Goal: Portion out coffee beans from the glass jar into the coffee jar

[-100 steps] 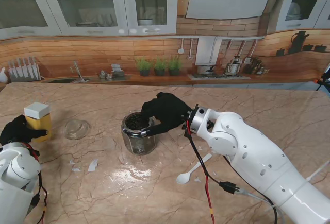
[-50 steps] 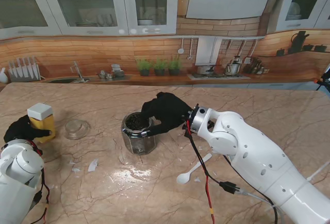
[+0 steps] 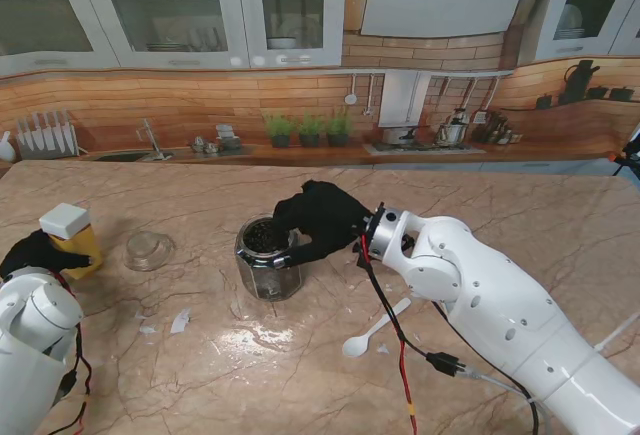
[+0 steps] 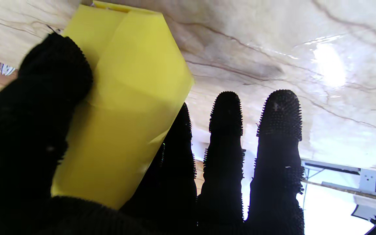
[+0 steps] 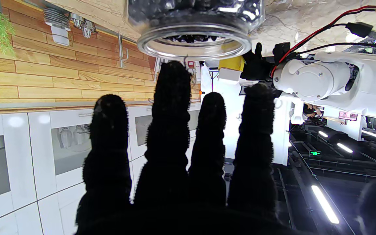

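Marble counter: at centre, right hand (image 3: 322,220) curls loosely over the open bean-filled glass jar (image 3: 267,258); grip uncertain. At nine o'clock, left hand (image 3: 33,252) clasps the tilted yellow coffee jar (image 3: 72,239). Next, uncap it.

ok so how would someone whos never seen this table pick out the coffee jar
Look at the marble table and go to its far left edge, where the left hand grips a small container. That is the coffee jar: a yellow body with a white square cap, tilted in the grasp. The clear glass jar of dark beans and the glass lid beside it are both transparent.
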Robot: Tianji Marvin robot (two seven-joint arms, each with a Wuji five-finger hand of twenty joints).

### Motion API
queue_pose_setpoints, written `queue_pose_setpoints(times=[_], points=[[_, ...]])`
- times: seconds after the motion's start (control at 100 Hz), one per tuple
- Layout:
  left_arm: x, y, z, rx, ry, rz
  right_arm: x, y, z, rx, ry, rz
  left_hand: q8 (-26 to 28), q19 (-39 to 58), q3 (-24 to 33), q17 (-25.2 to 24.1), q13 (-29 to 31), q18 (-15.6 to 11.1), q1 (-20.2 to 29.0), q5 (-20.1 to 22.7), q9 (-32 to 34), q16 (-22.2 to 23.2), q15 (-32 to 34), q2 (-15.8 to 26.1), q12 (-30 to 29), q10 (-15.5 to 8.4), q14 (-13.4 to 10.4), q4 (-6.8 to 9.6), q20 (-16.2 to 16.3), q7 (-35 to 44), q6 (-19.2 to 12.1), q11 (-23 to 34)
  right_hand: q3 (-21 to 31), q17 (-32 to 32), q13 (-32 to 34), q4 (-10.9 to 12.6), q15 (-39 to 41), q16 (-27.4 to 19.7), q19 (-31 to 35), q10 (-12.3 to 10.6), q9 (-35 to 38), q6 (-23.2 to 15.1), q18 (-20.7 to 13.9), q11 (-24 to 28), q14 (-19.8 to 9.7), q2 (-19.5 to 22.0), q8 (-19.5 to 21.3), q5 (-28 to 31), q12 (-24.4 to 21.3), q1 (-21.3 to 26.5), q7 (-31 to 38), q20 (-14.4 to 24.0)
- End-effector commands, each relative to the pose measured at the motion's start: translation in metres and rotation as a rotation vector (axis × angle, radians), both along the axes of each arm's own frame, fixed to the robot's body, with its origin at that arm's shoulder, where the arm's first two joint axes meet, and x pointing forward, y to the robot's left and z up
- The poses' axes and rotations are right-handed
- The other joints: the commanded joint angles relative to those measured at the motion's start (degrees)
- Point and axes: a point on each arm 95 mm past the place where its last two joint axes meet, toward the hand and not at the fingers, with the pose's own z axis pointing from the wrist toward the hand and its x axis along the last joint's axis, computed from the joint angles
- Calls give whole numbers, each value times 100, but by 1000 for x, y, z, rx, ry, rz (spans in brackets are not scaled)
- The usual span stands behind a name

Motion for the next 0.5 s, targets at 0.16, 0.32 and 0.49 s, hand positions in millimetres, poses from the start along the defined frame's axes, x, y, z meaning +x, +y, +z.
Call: queue_pose_setpoints(times=[0.16,0.32,0.49], points=[[-12,6,-13,-16,67,-3,-1,3,1,6,-4,10,460,31,1585,-511,-559,222,444,89,-1049,85,-98,1307,-1161,143,336,726,639,-598,-30,754,-20,-77,38,156,21,-25,-38,-132,121,-156,-40,135,-121,-38,34,95,62,77,103,23],[-14,8,-12,-26,102,-14,-2,3,2,9,-8,13,401,-33,1488,-856,-923,192,394,-205,-1565,69,-237,1135,-1408,283,496,656,811,-1256,179,487,-20,-75,40,157,22,-26,-34,-144,126,-166,-50,136,-129,-41,33,90,63,83,105,35],[-16,10,-12,-24,126,-22,-2,3,3,14,-13,17,86,-38,1414,-1162,-1182,246,202,-444,-2012,90,-288,806,-1755,470,653,474,1099,-1998,365,254,-20,-74,51,157,33,-22,-31,-139,142,-169,-59,149,-139,-46,36,108,68,92,121,47]])
